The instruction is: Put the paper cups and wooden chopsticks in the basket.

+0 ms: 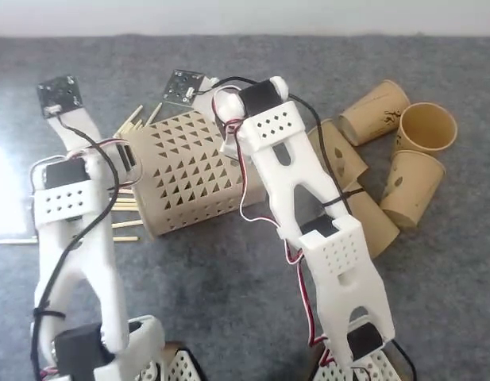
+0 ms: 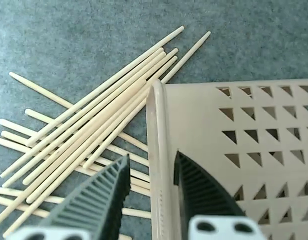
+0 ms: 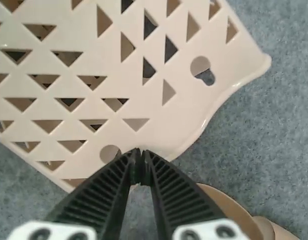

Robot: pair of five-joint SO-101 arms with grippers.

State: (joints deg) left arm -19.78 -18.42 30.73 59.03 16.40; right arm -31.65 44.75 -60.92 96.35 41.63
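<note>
Left gripper (image 2: 151, 156): open, I see it straddling the basket (image 2: 203, 115) rim, chopsticks (image 2: 94, 110) just beside. Right gripper (image 3: 140, 151): closed, tips against the basket edge.

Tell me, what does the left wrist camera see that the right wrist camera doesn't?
Left wrist view, not the right: a heap of wooden chopsticks on the grey mat beside the basket, and the left gripper open, one finger on each side of the basket's rim. Right wrist view, not the left: the right gripper shut, its tips at the basket's edge, and part of a paper cup close by. Both: the beige basket with triangular holes, lying on the grey mat.
</note>
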